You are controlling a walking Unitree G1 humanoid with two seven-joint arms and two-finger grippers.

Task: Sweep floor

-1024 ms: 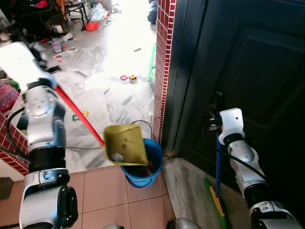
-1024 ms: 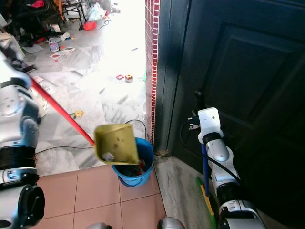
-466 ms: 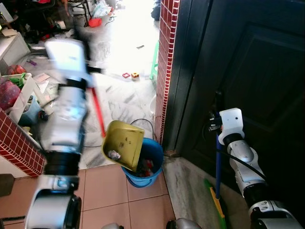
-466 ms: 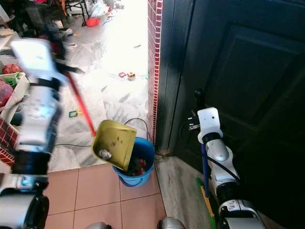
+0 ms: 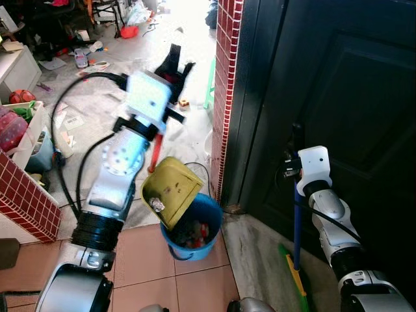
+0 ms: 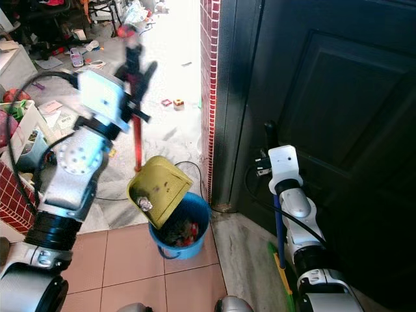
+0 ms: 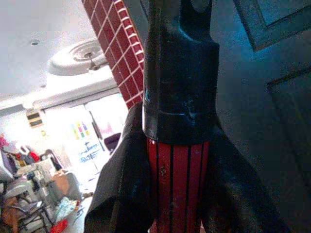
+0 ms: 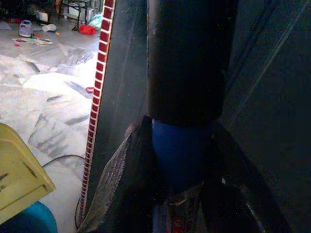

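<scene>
A yellow dustpan (image 5: 170, 192) with a red handle (image 6: 137, 140) hangs tilted, its mouth down over a blue bucket (image 5: 198, 231) that holds rubbish. A small pale scrap (image 5: 156, 205) clings inside the pan. My left gripper (image 5: 174, 68) is raised high and shut on the top of the red handle (image 7: 177, 170), which stands nearly upright. My right gripper (image 5: 296, 140) is shut on the blue handle (image 8: 180, 155) of a broom, held upright beside the dark door. The broom's green and yellow head (image 5: 296, 276) rests on the floor.
A red brick pillar (image 5: 227, 78) and the dark door (image 5: 351, 84) stand right behind the bucket. Toys (image 5: 182, 103) and litter lie on the marble floor beyond. A low brick wall (image 5: 23, 195) and a full basket (image 5: 26, 130) are at my left.
My left arm has swung to the right, bringing the red handle from a slant to nearly upright. The dustpan has tipped steeper over the bucket. The right arm has stayed put.
</scene>
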